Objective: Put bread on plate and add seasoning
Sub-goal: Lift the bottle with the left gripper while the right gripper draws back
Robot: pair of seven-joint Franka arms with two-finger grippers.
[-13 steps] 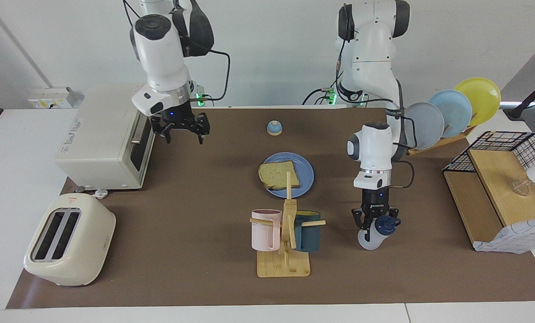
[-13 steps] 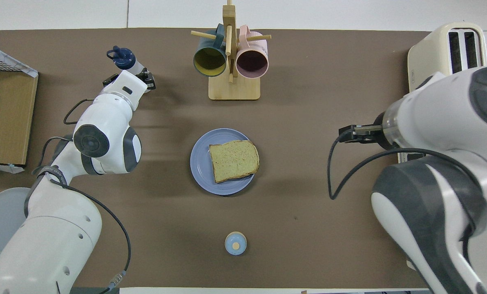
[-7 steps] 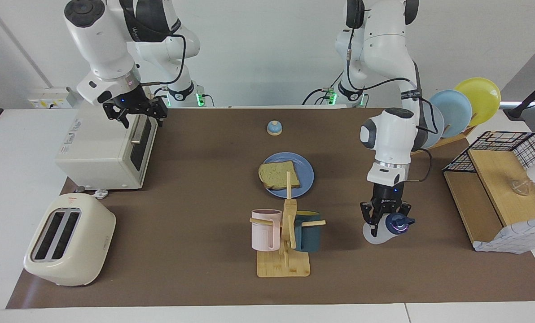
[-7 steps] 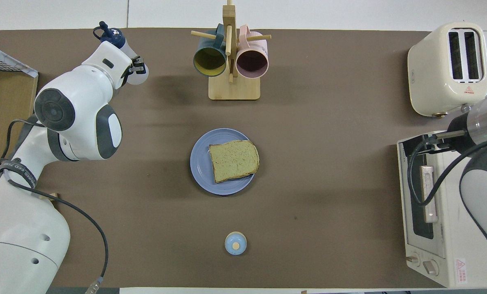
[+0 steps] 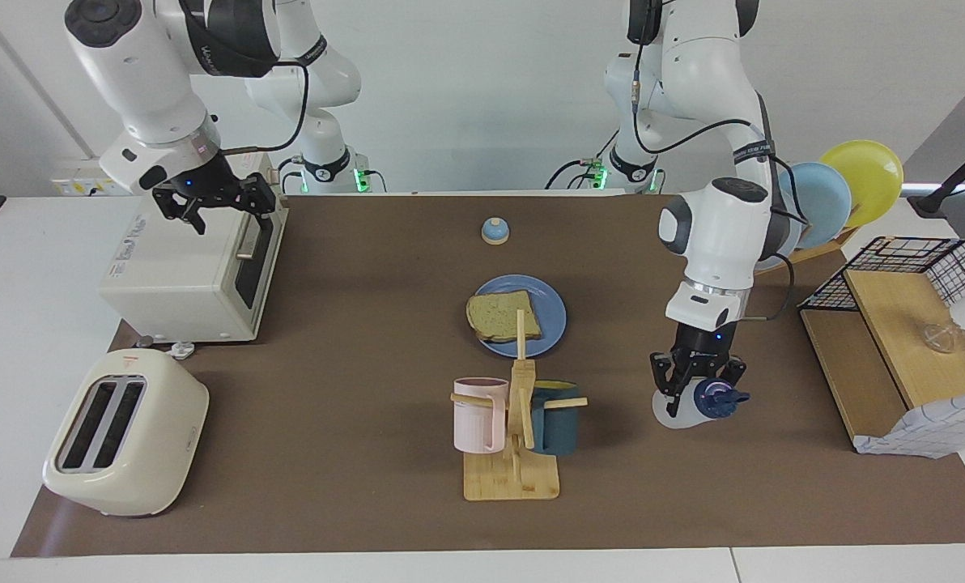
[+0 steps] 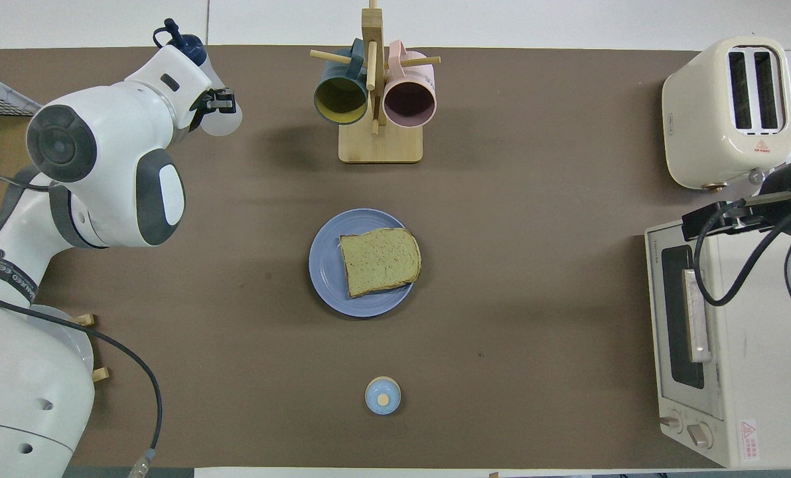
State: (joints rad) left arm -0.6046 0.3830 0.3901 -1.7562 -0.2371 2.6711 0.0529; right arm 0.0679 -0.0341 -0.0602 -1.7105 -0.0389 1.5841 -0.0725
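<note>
The left gripper (image 5: 697, 387) is clamping the seasoning bottle (image 5: 687, 405) above the mat, its arm hiding most of the bottle in the overhead view. The bread (image 5: 502, 316) is lying on the blue plate (image 5: 549, 308), partly masked by the mug rack (image 5: 515, 437). The right gripper (image 5: 217, 197) is hanging spread apart over the toaster oven (image 5: 183, 267).

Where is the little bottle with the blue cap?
The seasoning bottle is gripped in the left gripper, tipped sideways above the brown mat toward the left arm's end of the table, between the mug rack and the wooden shelf.
</note>
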